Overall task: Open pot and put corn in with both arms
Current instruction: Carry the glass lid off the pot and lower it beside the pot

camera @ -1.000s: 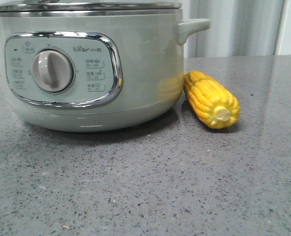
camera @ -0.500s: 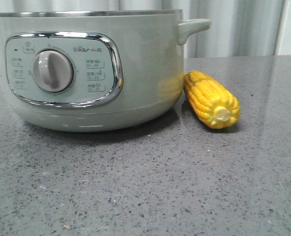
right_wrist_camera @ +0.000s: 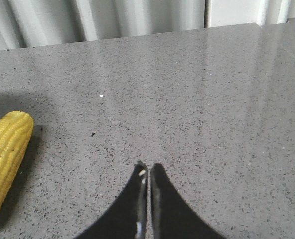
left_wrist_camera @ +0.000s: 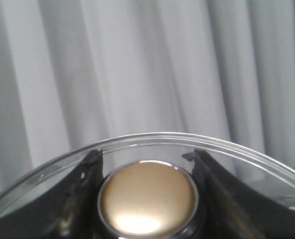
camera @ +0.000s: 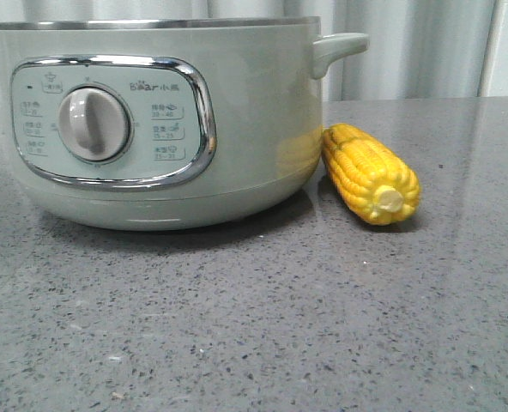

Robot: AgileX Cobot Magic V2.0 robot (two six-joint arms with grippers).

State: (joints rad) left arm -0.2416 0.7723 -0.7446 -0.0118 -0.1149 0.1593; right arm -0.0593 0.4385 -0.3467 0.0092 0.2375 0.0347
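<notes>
step: lid-off phase, judged | left tool clenched on lid knob, glass lid off pot | corn on bench beside pot | right tool closed, empty | next: open over corn, grasp

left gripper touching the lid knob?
Touching. The left wrist view shows the left gripper with a finger pressed against each side of the gold lid knob, no gap visible, glass lid lifted.
</notes>
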